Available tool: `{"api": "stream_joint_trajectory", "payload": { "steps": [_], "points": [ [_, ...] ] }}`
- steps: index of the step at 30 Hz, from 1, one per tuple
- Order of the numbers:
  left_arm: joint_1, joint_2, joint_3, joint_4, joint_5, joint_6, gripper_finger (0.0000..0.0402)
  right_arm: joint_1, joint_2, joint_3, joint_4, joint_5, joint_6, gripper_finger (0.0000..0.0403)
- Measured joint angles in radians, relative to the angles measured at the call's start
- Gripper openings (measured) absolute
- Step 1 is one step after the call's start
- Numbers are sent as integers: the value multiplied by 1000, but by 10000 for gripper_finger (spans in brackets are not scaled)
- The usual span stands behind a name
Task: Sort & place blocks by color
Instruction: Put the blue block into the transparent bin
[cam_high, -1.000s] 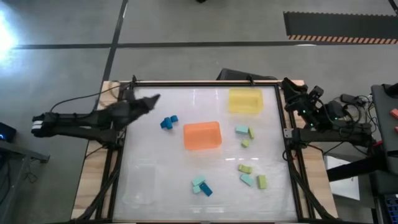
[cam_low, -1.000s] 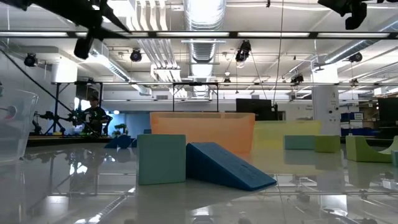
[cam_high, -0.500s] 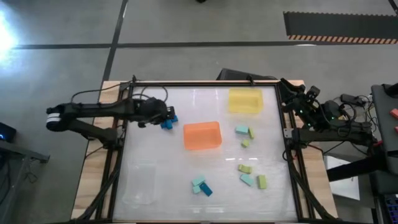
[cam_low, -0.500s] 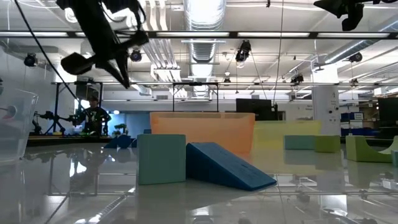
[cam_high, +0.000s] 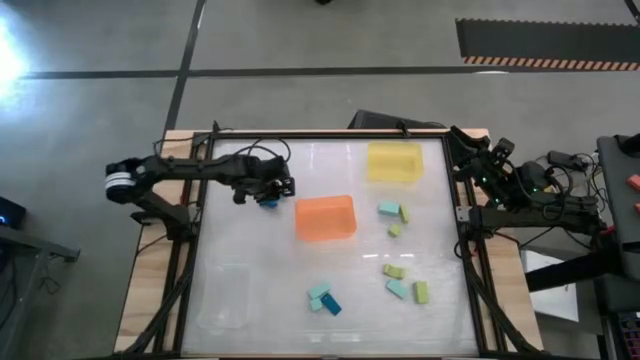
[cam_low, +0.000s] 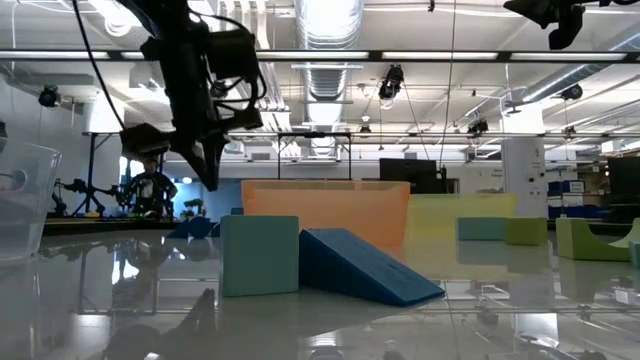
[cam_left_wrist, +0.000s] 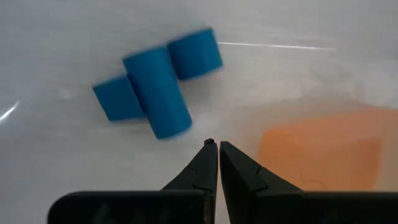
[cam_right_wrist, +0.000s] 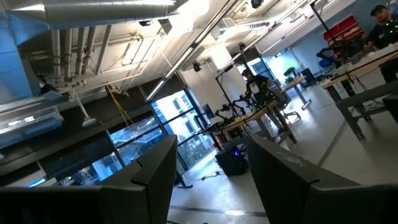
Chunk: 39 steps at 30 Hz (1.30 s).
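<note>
1. No brand, label or writing is readable anywhere.
2. My left gripper (cam_left_wrist: 217, 144) is pressed fully shut with nothing in it, just beside the dark blue blocks (cam_left_wrist: 158, 81).
3. From overhead my arm covers most of those blocks (cam_high: 268, 199), left of the orange tray (cam_high: 325, 217).
4. The overhead and low views show the yellow tray (cam_high: 394, 161), the clear tray (cam_high: 225, 296) and the scattered teal and green blocks (cam_high: 390, 210).
5. My right gripper (cam_high: 473, 152) waits parted and empty at the table's edge.

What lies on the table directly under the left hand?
Under the shut left hand lie dark blue blocks, clustered and touching, beside the orange tray. The high view hides most of them behind the arm.
</note>
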Motion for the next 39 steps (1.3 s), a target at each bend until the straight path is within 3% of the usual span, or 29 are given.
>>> {"api": "stream_joint_trajectory", "payload": {
  "steps": [6,13,19,39],
  "points": [
    [21,58,-7,9,-11,8,16,0,0,0,0,-3,13,185],
    [21,70,-7,10,-22,29,92,0,0,0,0,-3,15,185],
    [21,78,-8,9,-99,31,136,0,0,0,0,-3,16,185],
    [21,181,-8,11,-129,61,144,0,0,0,-2,-3,15,185]
  ]
}}
